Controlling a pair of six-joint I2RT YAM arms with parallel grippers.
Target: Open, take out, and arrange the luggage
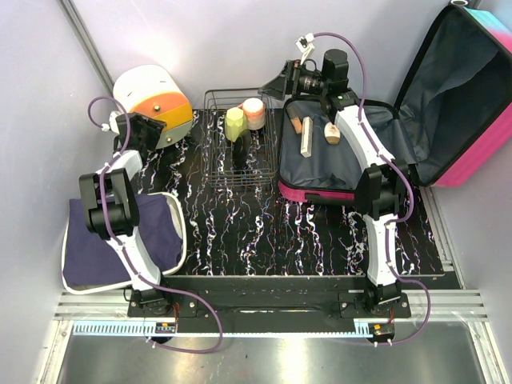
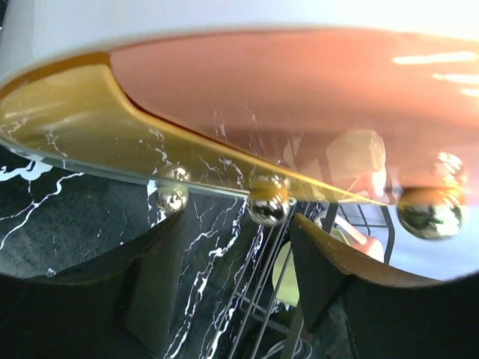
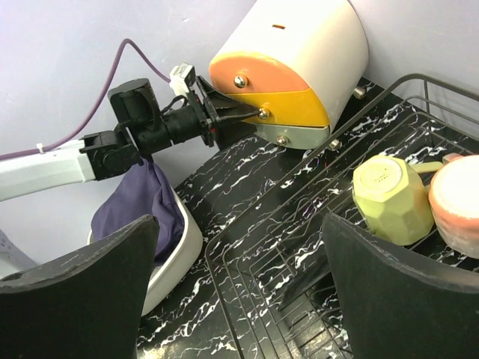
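From above, the open luggage (image 1: 320, 168) lay below and behind the right gripper (image 1: 290, 78), which pointed left, away from it, on an outstretched arm. That arm reached farther back than the left gripper (image 1: 148, 132).

Left wrist: the jaws stood partly apart at the drawer box (image 2: 299, 90), seemingly holding nothing.

Right wrist: the jaws were wide open and empty, with the luggage out of sight.

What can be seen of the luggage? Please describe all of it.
The luggage is a small hard-shell suitcase, hot pink outside, with black zipper trim and a dark grey lining that looks like fabric. It is open: the base lies flat on the black marbled table at the far right, and the lid stands tilted back toward the right wall. A few small wooden-looking pieces lie in the base. The right arm passes above the base; whether it touches is unclear.
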